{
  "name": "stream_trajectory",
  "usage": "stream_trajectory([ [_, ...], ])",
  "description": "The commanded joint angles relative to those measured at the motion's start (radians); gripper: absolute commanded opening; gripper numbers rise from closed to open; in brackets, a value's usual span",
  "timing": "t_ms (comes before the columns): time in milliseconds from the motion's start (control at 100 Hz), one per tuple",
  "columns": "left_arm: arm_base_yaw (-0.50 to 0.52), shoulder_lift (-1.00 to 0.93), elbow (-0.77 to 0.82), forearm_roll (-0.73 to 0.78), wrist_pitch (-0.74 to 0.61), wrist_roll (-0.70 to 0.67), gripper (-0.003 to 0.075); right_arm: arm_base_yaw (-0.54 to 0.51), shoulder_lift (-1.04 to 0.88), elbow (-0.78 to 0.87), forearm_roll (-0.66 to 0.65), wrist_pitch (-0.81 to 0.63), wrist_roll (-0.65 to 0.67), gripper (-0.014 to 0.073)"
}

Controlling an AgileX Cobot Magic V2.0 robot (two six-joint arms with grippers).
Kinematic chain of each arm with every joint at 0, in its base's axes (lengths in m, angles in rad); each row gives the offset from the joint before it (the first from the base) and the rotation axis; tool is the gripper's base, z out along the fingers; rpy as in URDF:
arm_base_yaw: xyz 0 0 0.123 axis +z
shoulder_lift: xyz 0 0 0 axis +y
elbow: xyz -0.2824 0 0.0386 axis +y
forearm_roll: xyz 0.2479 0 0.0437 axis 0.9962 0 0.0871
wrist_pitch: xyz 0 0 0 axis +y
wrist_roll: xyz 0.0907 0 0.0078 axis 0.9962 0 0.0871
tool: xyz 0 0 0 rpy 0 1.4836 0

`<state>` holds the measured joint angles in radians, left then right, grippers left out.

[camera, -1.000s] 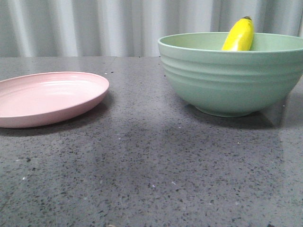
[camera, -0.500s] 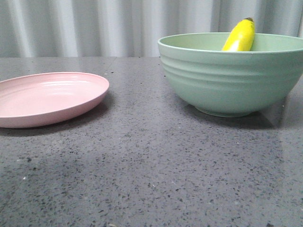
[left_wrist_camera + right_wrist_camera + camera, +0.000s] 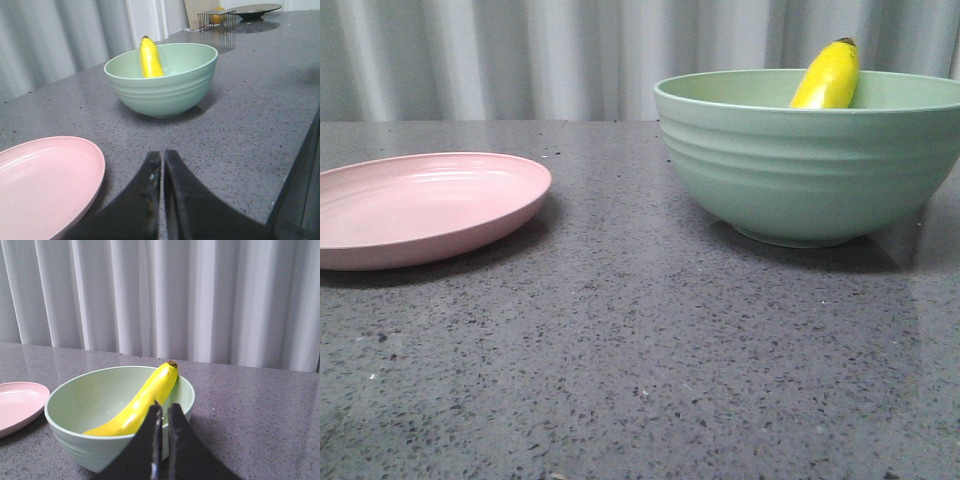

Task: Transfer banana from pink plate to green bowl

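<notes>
The banana (image 3: 828, 73) lies inside the green bowl (image 3: 810, 160), its dark tip leaning up over the far rim; the pink plate (image 3: 420, 205) sits bare, well apart on the worktop (image 3: 640, 360). Left gripper (image 3: 161, 170) and right gripper (image 3: 164, 420) each have fingers pressed together, holding nothing. The banana has barely shifted since a second ago.

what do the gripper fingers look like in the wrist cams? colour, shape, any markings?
Both alike. The left gripper and the right gripper each show two black, matte fingers that taper to narrow tips. Small pale scuffs sit near the inner edges. No cables, labels or arm links are in view; the front view shows neither arm.
</notes>
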<state>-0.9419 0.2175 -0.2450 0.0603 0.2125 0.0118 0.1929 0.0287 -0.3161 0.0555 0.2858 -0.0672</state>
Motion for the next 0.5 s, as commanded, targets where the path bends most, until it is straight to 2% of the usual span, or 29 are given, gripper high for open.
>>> stream_trajectory([
  [0,-0.003,0.003,-0.023,-0.014,-0.089,-0.012,-0.002,0.0,0.006,-0.012,-0.006,-0.071,-0.011,-0.0065],
  [490,-0.003,0.003,-0.023,-0.014,-0.089,-0.012,-0.002,0.0,0.006,-0.004,-0.006,-0.067,-0.011,-0.0065],
])
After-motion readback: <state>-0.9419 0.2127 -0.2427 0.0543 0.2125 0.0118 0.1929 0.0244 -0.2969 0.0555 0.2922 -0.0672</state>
